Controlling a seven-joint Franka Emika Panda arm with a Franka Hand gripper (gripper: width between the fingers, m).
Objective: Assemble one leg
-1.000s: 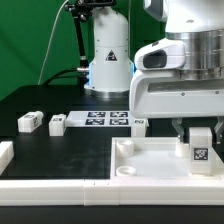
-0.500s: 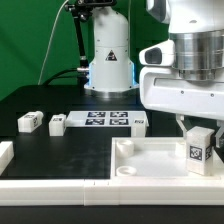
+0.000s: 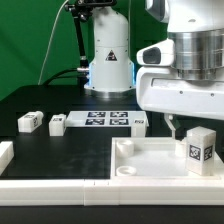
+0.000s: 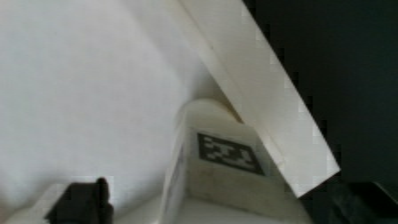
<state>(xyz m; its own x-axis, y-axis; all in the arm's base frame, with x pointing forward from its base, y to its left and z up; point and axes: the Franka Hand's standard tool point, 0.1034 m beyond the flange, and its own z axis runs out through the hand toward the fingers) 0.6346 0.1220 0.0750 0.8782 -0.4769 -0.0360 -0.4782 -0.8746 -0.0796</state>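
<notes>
A leg (image 3: 200, 148) stands upright at a corner of the large white panel (image 3: 150, 165) on the exterior view's right, with two tags showing on angled faces. My gripper (image 3: 193, 124) hangs just above it. One finger (image 3: 172, 125) stands clear of the leg's side, so the jaws are open. In the wrist view the leg (image 4: 231, 152) shows its tag beside the panel's edge. The gripper (image 4: 222, 205) straddles it, with a dark finger (image 4: 80, 200) apart from the leg.
Two loose legs (image 3: 30, 122) (image 3: 57, 124) lie on the black table at the left. The marker board (image 3: 105, 119) lies behind, with another leg (image 3: 140, 123) at its end. A white part (image 3: 5, 152) sits at the far left. The arm's base (image 3: 108, 60) stands behind.
The wrist turned and the leg turned with it on the panel. The finger then moved away from the leg's side, letting it go.
</notes>
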